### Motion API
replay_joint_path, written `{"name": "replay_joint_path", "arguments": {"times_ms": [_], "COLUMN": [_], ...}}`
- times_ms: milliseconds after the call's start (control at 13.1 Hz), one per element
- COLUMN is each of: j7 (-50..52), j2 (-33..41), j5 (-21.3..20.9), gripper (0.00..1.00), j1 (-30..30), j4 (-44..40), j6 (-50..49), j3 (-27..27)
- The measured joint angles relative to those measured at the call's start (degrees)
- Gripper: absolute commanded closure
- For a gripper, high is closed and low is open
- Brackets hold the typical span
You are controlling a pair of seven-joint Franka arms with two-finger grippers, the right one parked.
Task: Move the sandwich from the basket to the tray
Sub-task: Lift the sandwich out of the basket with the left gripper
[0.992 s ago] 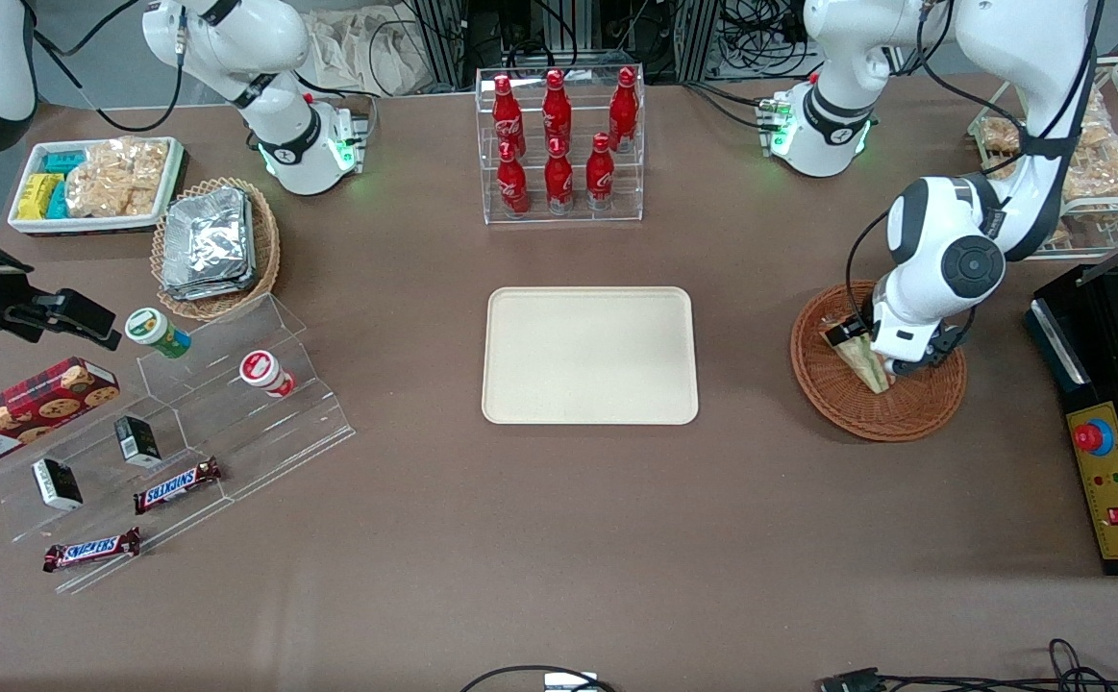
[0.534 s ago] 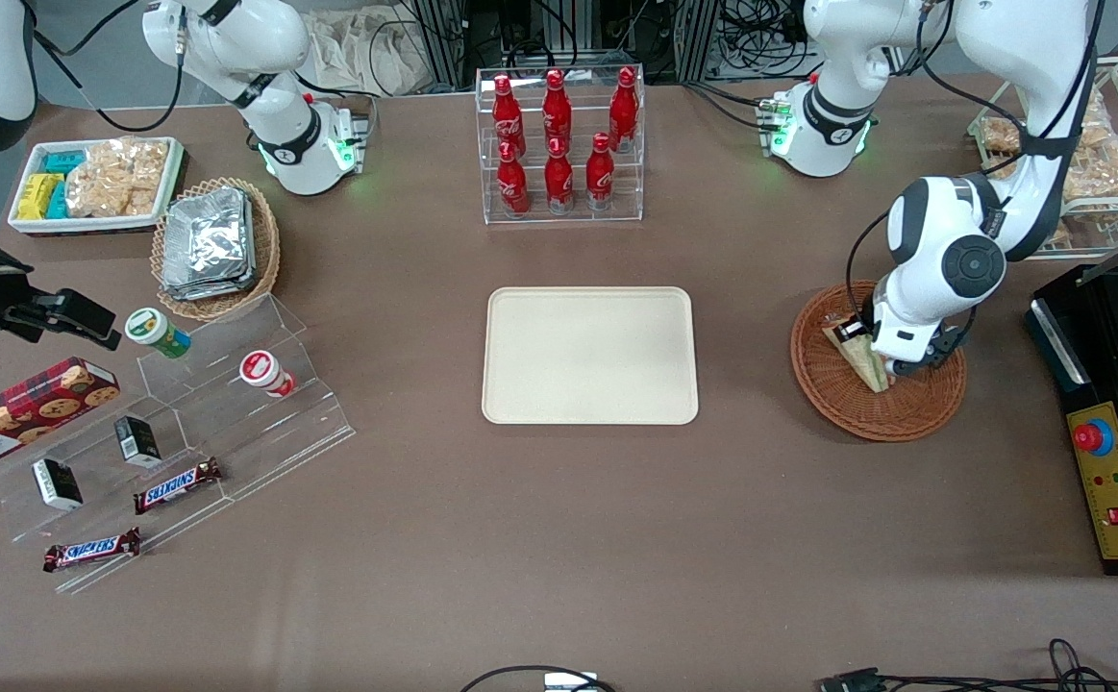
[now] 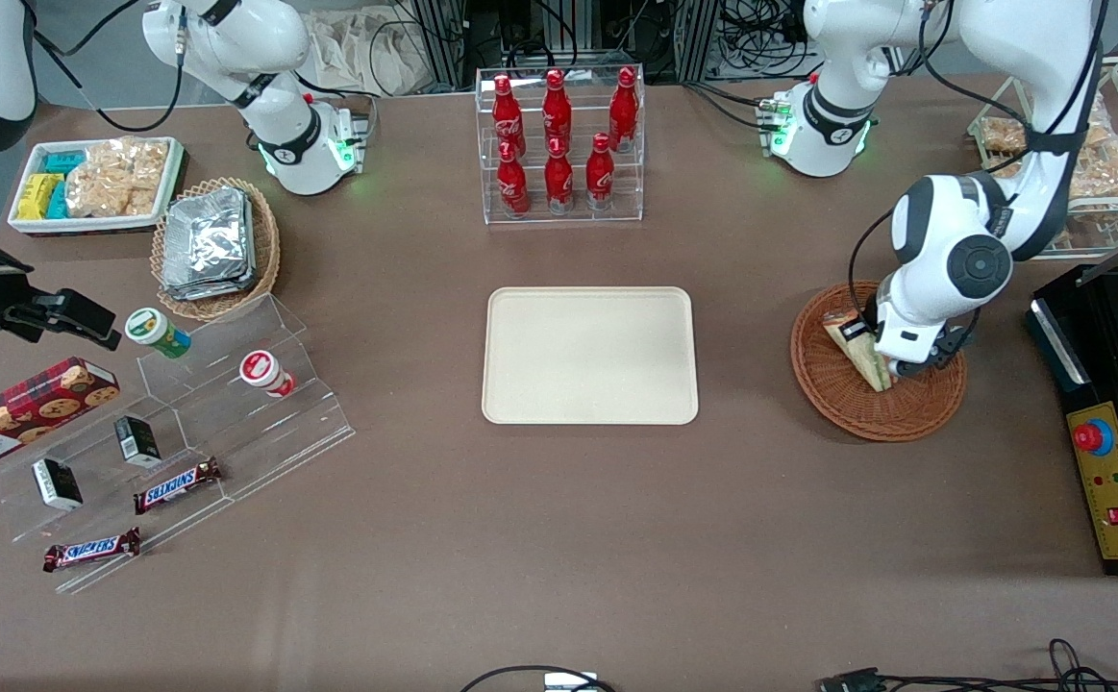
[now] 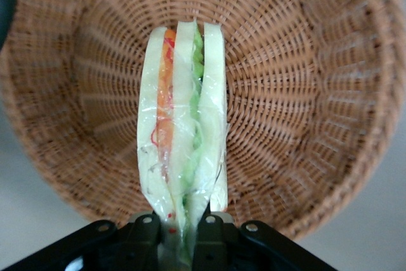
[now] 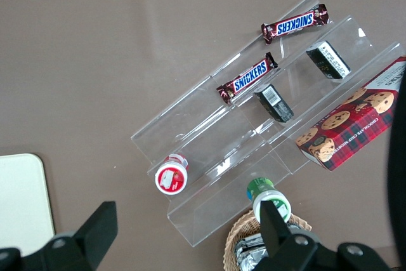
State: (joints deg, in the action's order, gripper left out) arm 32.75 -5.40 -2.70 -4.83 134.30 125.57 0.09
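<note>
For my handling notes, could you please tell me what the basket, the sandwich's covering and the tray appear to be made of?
The basket looks like reddish-brown woven wicker, matte, its strands visible. The sandwich, pinched at one end by the left gripper, seems wrapped in clear plastic film: glossy wrinkles run over the bread and filling. The tray appears to be smooth, matte cream plastic, though this is less certain.

Hidden at the grasp
The gripper (image 4: 179,233) is cut off by the picture's edge, clamped on the sandwich (image 4: 183,125); the wrist covers part of the basket (image 3: 832,392).
</note>
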Motion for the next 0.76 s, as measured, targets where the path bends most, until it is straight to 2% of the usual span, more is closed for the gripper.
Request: {"name": "replay_joint_path", "arguments": {"times_ms": [229, 382, 611, 763], "j7": [-3.50, -5.66, -8.78, -8.21], "j2": [3.55, 4.86, 4.90, 4.50], "j5": [-0.02, 0.00, 0.36, 0.76], "gripper": [1.00, 1.00, 1.00, 1.00], "j1": [-0.28, -0.48, -1.39, -1.90], "j4": [-17.26, -28.89, -39.96, -43.41], "j6": [-22.77, -34.21, -43.30, -44.09], "j3": [-0.80, -1.41, -4.29, -10.76]}}
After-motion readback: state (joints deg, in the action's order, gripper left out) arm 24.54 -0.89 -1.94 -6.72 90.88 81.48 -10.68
